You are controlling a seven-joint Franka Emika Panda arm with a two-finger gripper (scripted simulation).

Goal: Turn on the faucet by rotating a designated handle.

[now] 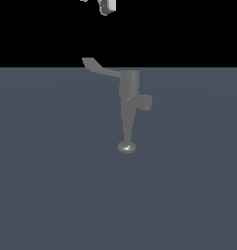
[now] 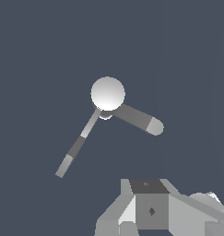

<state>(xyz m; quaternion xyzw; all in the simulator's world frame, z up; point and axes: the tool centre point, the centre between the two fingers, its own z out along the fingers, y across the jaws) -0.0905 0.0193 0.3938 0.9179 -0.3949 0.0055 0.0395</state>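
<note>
The grey faucet (image 1: 129,88) stands on the floor in the middle of the exterior view. Its body (image 1: 126,127) tapers down to a rounded knob (image 1: 126,147). The handle (image 1: 98,67), a thin flat lever with a wider tip, reaches from the body toward the exterior view's left. Only a small pale piece of my gripper (image 1: 108,6) shows at the top edge, well above the handle and touching nothing. The wrist view looks down on the faucet (image 2: 108,93), with the thin handle (image 2: 77,145) and the thicker round-ended spout (image 2: 138,119) spreading from it. My gripper (image 2: 148,209) is apart from both; its jaws are hidden.
A short stubby side cylinder (image 1: 146,101) sticks out of the body toward the exterior view's right. The dark blue-grey floor (image 1: 51,185) spreads flat around the faucet, ending at a black background behind it.
</note>
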